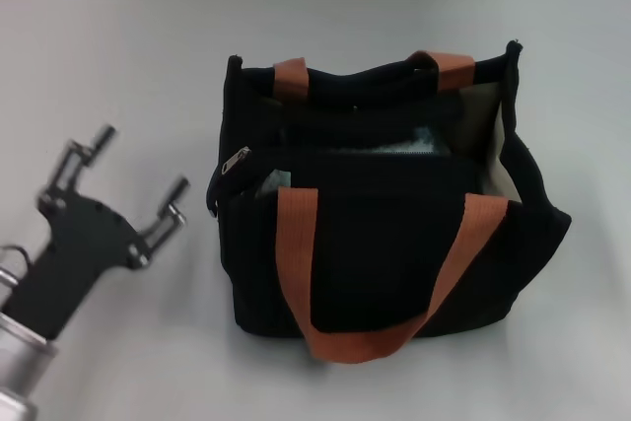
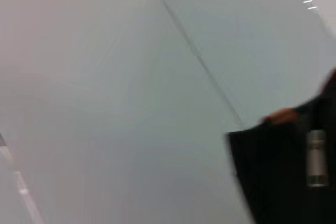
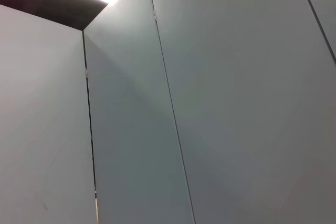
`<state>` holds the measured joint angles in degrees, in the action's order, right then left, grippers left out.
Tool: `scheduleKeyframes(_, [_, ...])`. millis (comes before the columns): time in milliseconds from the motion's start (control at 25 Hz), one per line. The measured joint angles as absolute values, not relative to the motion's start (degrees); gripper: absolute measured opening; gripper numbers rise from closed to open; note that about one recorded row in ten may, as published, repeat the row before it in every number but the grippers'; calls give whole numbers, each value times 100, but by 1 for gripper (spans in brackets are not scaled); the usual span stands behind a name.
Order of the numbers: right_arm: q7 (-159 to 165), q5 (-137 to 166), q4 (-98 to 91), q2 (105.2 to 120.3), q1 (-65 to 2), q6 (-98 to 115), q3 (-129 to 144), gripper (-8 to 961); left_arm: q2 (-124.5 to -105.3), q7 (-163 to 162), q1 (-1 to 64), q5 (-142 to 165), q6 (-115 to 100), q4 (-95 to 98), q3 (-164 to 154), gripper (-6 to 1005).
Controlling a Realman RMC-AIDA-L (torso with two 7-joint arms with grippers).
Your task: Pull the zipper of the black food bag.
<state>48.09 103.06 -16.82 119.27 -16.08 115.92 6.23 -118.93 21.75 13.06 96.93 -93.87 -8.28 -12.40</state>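
Observation:
The black food bag (image 1: pixel 385 253) stands in the middle of the table, boxy, with two orange-brown handles and its top gaping so the beige lining shows. Its zipper (image 1: pixel 237 160) is a small silver pull tab at the bag's left top corner. My left gripper (image 1: pixel 138 175) hovers open to the left of the bag, a short gap from that corner, with nothing between its fingers. In the left wrist view the food bag (image 2: pixel 283 177) fills one corner and the zipper (image 2: pixel 316 158) shows as a blurred silver tab. The right gripper is out of view.
The bag sits on a plain white table (image 1: pixel 118 66) that reaches to a grey wall at the back. The right wrist view shows only grey wall panels (image 3: pixel 236 103) and a ceiling light.

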Motion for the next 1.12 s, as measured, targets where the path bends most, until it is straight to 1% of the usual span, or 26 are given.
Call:
scheduleKeyframes(240, [4813, 10327, -1672, 11927, -1634, 11549, 657, 734, -11908, 2171, 1293, 10023, -9095, -773, -1626, 789])
scheduleKeyframes(720, [4842, 10329, -1644, 11927, -1697, 11446, 667, 734, -11918, 2255, 1732, 9991, -8849, -915, -1117, 786])
scheduleKeyframes(1120, [4847, 10307, -1627, 11933, -1700, 11455, 640, 734, -11918, 2595, 1718, 9990, -9211, -1081, -733, 784])
